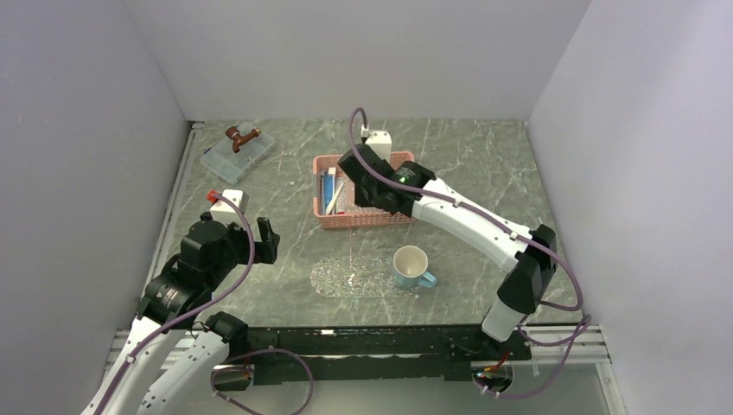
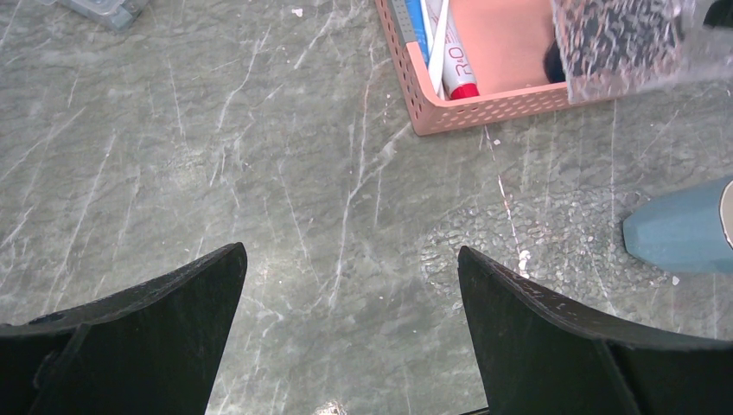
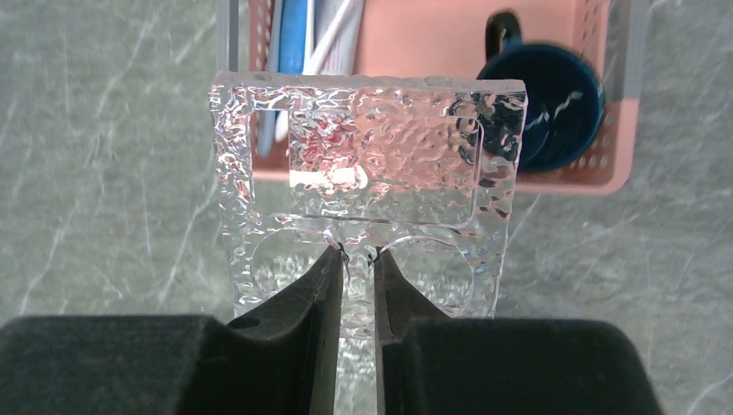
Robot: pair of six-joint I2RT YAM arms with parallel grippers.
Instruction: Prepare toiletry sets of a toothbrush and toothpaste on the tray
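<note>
The clear oval bumpy tray (image 1: pixel 354 277) lies flat on the table in front of the pink basket; it also shows in the left wrist view (image 2: pixel 536 246). Toothbrushes (image 2: pixel 438 39) and toothpaste tubes (image 2: pixel 460 76) lie at the left end of the basket, and also show in the right wrist view (image 3: pixel 333 39). My right gripper (image 3: pixel 359 255) is shut on the edge of a clear rectangular bumpy plate (image 3: pixel 372 164) with cut-out openings, held above the basket. My left gripper (image 2: pixel 350 252) is open and empty over bare table, left of the tray.
The pink lattice basket (image 1: pixel 346 220) also holds a dark blue mug (image 3: pixel 544 104). A light blue mug (image 1: pixel 413 266) stands right of the tray. A clear lidded box (image 1: pixel 238 156) sits at the back left. Grey walls enclose the table.
</note>
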